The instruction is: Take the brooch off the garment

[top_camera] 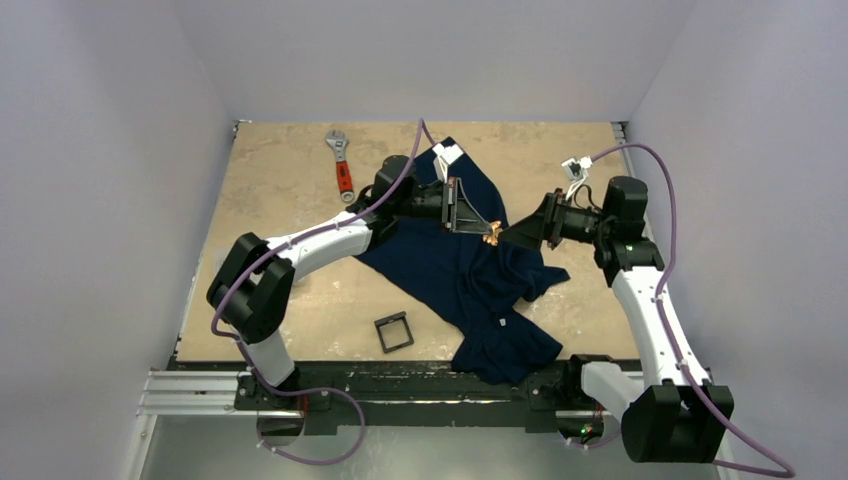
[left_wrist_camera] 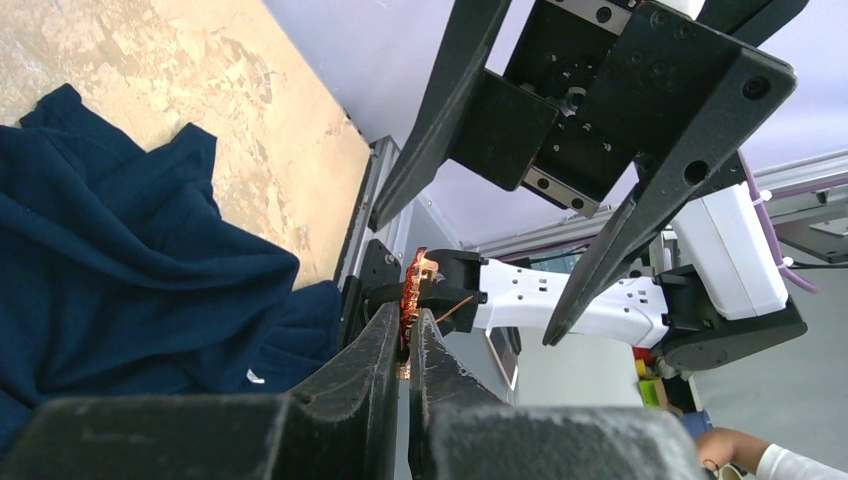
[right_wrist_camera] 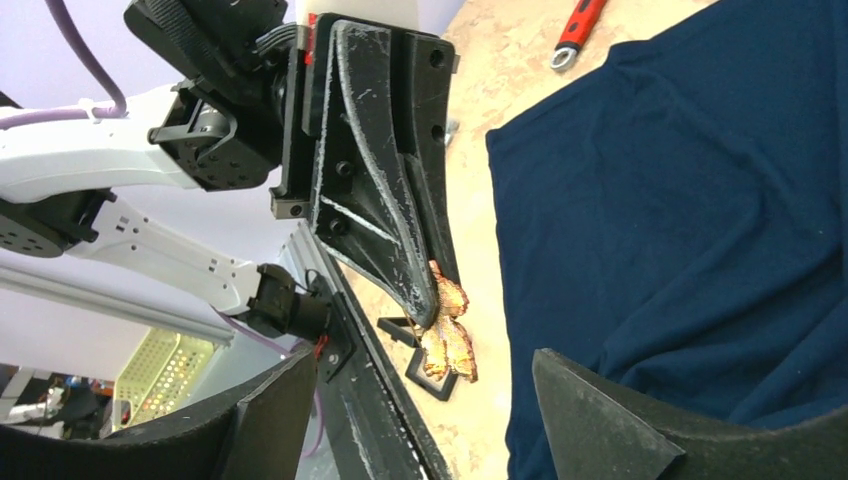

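The orange-gold brooch [top_camera: 491, 234] is pinched in my left gripper [top_camera: 487, 229], which holds it in the air above the dark navy garment [top_camera: 470, 275]. It is clear of the cloth. In the left wrist view the brooch [left_wrist_camera: 413, 290] sticks up between the shut fingertips. In the right wrist view the brooch [right_wrist_camera: 447, 335] hangs from the left fingers [right_wrist_camera: 400, 250]. My right gripper [top_camera: 520, 235] is open and empty, facing the brooch from the right, its fingers [right_wrist_camera: 600, 420] spread wide on either side.
A wrench with an orange-red handle [top_camera: 342, 163] lies at the back left. A small black square frame [top_camera: 394, 332] lies near the front edge. The garment spreads from the table's back middle to the front edge, with a white label [top_camera: 500, 322].
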### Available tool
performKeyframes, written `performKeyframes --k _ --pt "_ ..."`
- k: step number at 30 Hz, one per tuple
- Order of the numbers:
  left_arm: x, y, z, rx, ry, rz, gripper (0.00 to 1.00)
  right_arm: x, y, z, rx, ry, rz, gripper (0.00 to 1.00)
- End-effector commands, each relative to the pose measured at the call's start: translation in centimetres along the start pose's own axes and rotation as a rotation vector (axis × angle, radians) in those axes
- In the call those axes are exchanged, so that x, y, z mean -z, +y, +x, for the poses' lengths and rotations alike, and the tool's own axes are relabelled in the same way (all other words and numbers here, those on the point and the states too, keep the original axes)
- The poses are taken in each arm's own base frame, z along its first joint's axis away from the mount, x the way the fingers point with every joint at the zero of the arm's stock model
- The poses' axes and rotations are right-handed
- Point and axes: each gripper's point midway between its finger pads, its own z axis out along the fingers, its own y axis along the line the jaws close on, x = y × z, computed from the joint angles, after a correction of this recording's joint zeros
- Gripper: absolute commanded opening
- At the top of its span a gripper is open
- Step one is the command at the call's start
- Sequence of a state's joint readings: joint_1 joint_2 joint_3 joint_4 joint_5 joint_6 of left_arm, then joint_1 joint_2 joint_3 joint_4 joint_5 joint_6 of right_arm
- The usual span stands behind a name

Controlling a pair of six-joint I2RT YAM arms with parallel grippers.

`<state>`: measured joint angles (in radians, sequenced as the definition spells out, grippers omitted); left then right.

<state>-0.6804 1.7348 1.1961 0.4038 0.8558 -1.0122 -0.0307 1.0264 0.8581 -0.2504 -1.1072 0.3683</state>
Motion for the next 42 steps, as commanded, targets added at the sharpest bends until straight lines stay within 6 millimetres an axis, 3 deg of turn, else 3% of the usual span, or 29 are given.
performKeyframes --k 1,6,12,18,27,42 --pt "0.6 -2.3 -1.1 -0.056 -0.041 0.045 0.0 -0.3 0.7 -0.7 0.061 -0.022 -0.017 0.79" --pt "0.6 -2.3 -1.1 -0.063 -0.043 0.052 0.0 -1.0 0.6 0.0 0.058 0.004 -0.036 0.58" --pt "0.7 -2.5 -1.1 -0.071 -0.049 0.057 0.0 -1.5 0.4 0.0 0.048 0.007 -0.037 0.56" --pt "0.7 -2.6 -1.2 -0.074 -0.053 0.061 0.0 -1.7 0.3 0.2 0.032 0.004 -0.034 0.45" --pt "0.7 -2.7 -1.2 -0.082 -0.054 0.068 0.0 -1.9 -0.4 0.3 0.01 0.004 -0.011 0.35" --pt "0.8 -2.7 -1.5 -0.102 -0.07 0.053 0.0 -2.1 -2.0 -0.5 -0.021 -0.025 0.086 0.25"
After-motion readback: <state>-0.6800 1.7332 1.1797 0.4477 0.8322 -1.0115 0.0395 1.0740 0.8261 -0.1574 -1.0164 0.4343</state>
